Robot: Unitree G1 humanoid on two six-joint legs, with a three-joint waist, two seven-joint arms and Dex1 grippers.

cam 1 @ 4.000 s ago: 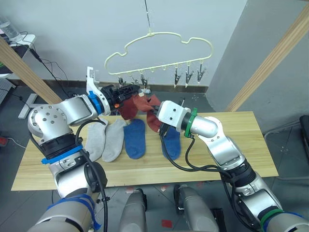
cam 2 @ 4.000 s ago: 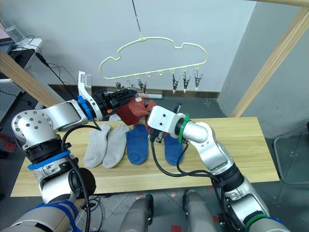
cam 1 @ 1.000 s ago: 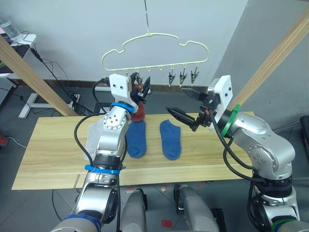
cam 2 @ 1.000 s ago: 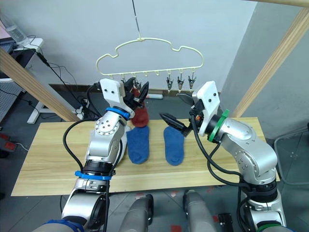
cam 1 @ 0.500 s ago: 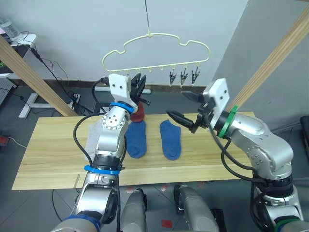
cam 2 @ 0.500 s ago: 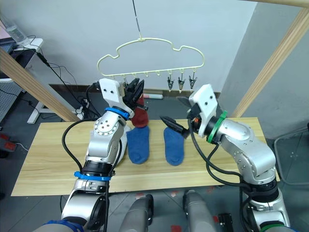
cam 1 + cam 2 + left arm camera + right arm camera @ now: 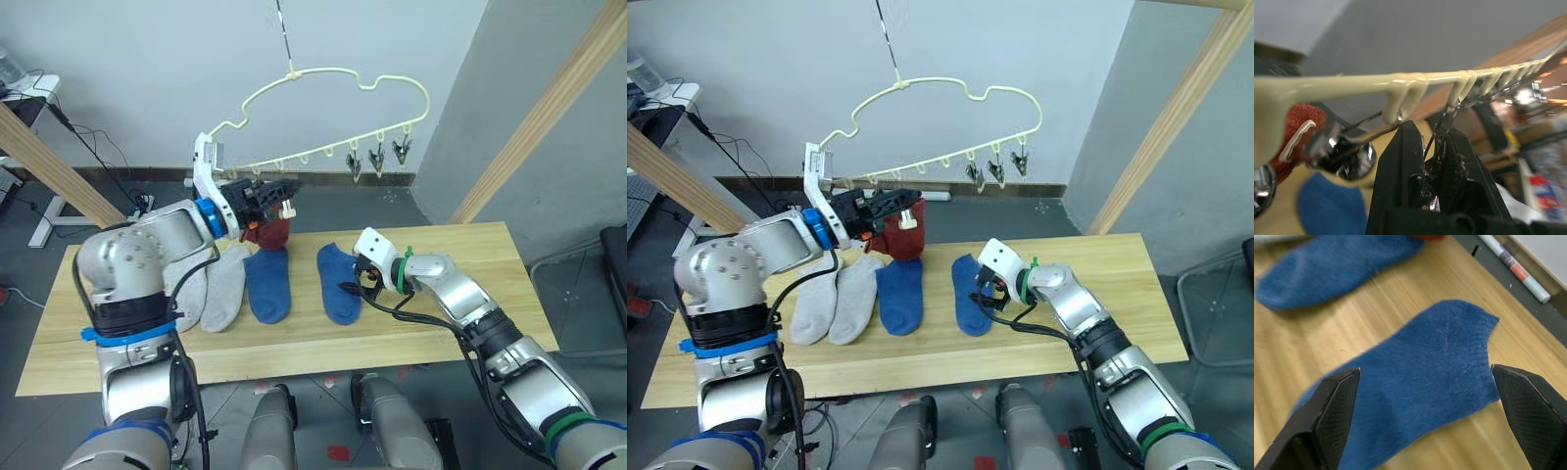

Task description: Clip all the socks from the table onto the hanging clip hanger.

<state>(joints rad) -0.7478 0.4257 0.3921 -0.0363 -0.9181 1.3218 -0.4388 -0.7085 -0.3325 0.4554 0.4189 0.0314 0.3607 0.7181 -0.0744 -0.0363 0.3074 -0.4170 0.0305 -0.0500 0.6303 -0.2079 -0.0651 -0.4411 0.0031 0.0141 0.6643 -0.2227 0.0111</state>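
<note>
Blue sock (image 7: 1415, 377) lies between the right tool's (image 7: 1425, 416) spread fingers.

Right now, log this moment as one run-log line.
left pincer: shut on hanger clip | right pincer: open over blue sock | rust red sock: hanging

Bench (image 7: 470, 323): pale wood planks, grain showing, light satin sheen. Blue sock (image 7: 1415, 377) lying on it is showing soft, matt knit cloth with fine ribbing. Clip hanger (image 7: 1400, 81) above the bench is looking like smooth, glossy pale-yellow coated wire; its clips (image 7: 1347, 152) are shining bare metal. Rust-red sock (image 7: 896, 238) hanging below the hanger: fuzzy matt fabric.
</note>
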